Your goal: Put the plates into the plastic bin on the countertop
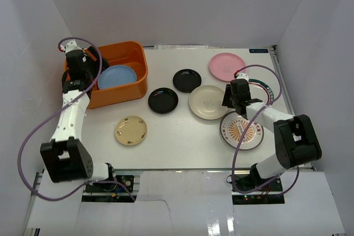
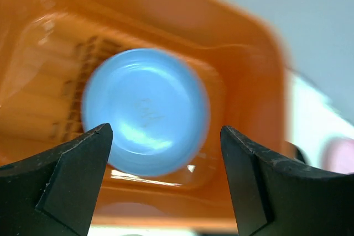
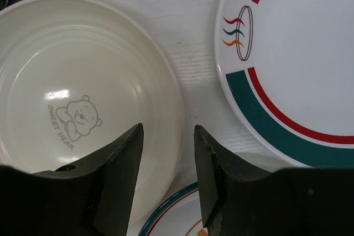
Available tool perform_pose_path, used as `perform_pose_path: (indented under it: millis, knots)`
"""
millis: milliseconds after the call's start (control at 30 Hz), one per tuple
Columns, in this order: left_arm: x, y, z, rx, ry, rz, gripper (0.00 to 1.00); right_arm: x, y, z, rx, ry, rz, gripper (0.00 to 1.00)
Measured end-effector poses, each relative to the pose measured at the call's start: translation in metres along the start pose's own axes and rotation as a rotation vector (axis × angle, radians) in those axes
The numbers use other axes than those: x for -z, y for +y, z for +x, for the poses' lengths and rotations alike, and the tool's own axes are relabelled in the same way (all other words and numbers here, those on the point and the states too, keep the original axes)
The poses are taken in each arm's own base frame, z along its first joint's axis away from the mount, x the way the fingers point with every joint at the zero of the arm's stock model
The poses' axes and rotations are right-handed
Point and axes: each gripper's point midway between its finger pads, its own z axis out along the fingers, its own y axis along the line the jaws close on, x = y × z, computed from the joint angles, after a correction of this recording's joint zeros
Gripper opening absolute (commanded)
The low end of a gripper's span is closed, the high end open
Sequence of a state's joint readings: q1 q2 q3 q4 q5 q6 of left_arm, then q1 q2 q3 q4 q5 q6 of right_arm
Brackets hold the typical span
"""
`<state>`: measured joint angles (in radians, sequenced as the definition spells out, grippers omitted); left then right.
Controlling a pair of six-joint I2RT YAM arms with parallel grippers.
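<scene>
The orange plastic bin [image 1: 138,53] stands at the back left of the white countertop [image 1: 182,142]. The light blue plate [image 1: 116,76] lies inside it, and in the left wrist view this plate [image 2: 145,111] is free on the bin's [image 2: 243,81] floor. My left gripper [image 1: 88,75] [image 2: 165,131] hangs open above the bin, holding nothing. My right gripper [image 1: 231,103] [image 3: 167,130] is closing, its jaws straddling the right rim of the cream plate [image 1: 208,102] [image 3: 83,109]. The green-red rimmed plate [image 3: 298,53] and the sunburst plate [image 1: 241,130] lie close by.
On the countertop lie two black plates [image 1: 187,80] [image 1: 163,100], a pink plate [image 1: 227,66] at the back and a tan plate [image 1: 131,130] near the front. The green-red rimmed plate [image 1: 264,89] is partly under my right arm. White walls enclose the sides.
</scene>
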<state>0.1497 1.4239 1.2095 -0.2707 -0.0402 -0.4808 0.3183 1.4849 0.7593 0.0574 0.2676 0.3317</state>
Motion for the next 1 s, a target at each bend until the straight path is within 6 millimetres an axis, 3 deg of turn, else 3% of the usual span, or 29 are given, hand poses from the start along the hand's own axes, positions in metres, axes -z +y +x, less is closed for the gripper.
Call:
perform_pose_path:
  millis: [100,167,267,367,500,567,800,1000]
  knots:
    - [0.052,-0.057,-0.016,-0.022,-0.075,0.195,0.89,-0.009,-0.004,0.005,0.01,0.025,0.024,0.45]
    - [0.086,-0.099,-0.007,-0.047,-0.072,0.342,0.89,-0.015,-0.005,0.006,0.015,0.034,0.035,0.42]
    - [0.13,-0.154,0.031,-0.099,0.005,0.545,0.89,-0.022,-0.005,0.009,0.019,0.053,0.038,0.34]
    - [0.157,-0.187,0.085,-0.16,0.145,0.676,0.89,-0.029,-0.006,0.015,0.022,0.075,0.044,0.18]
    - [0.16,-0.187,0.148,-0.22,0.322,0.683,0.9,-0.027,-0.005,0.012,0.011,0.069,0.044,0.1]
    - [0.156,-0.184,0.17,-0.241,0.395,0.67,0.93,-0.019,-0.004,0.001,0.003,0.037,0.035,0.08]
    - [0.151,-0.193,0.249,-0.318,0.632,0.679,0.95,0.037,0.0,-0.047,-0.028,-0.131,-0.017,0.08]
    - [0.146,-0.209,0.293,-0.354,0.721,0.692,0.93,0.072,0.02,-0.062,-0.044,-0.184,-0.16,0.08]
